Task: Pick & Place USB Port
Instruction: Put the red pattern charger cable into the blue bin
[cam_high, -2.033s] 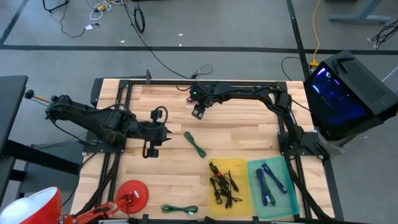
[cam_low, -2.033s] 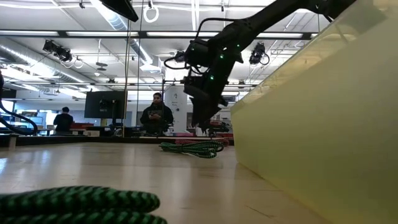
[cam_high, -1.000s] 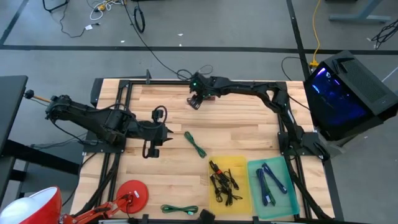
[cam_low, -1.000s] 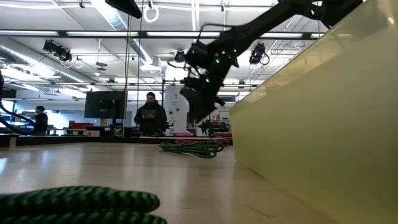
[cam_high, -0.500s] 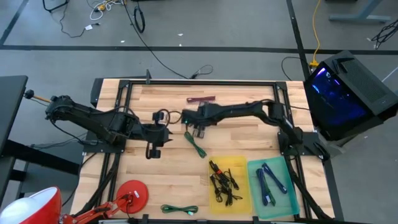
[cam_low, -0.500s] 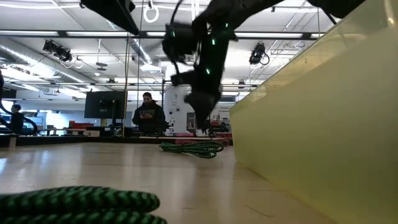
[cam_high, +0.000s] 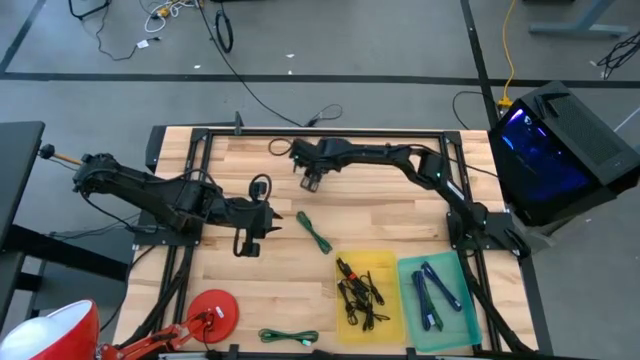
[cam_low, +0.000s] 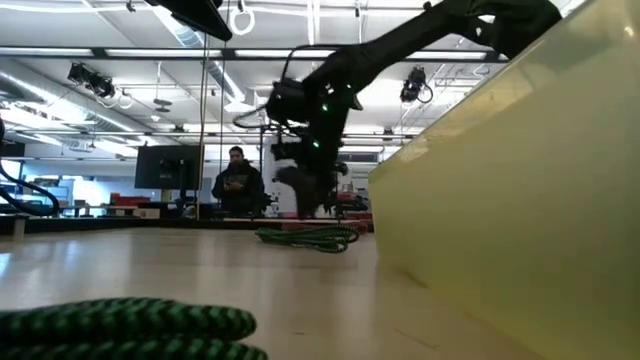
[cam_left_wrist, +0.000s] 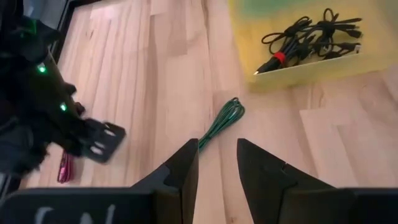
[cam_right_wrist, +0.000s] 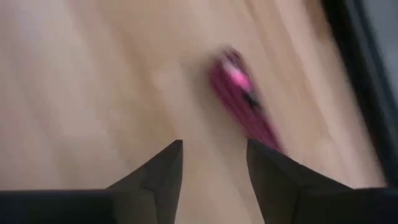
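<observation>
jaws parted, right gripper (cam_high: 312, 182) hovers near pink cable (cam_right_wrist: 241, 106).

Robotics lab: ceiling ducts (cam_low: 60, 85), monitor (cam_low: 162, 168), floor cables (cam_high: 255, 95).

The wooden table (cam_high: 390, 200) stands on a grey floor (cam_high: 100, 90) with black cables (cam_high: 255, 95) lying on it. In the low view, long ceiling lights (cam_low: 130, 55) shine, and a person (cam_low: 237, 185) stands far behind, near a dark monitor (cam_low: 168, 166).
</observation>
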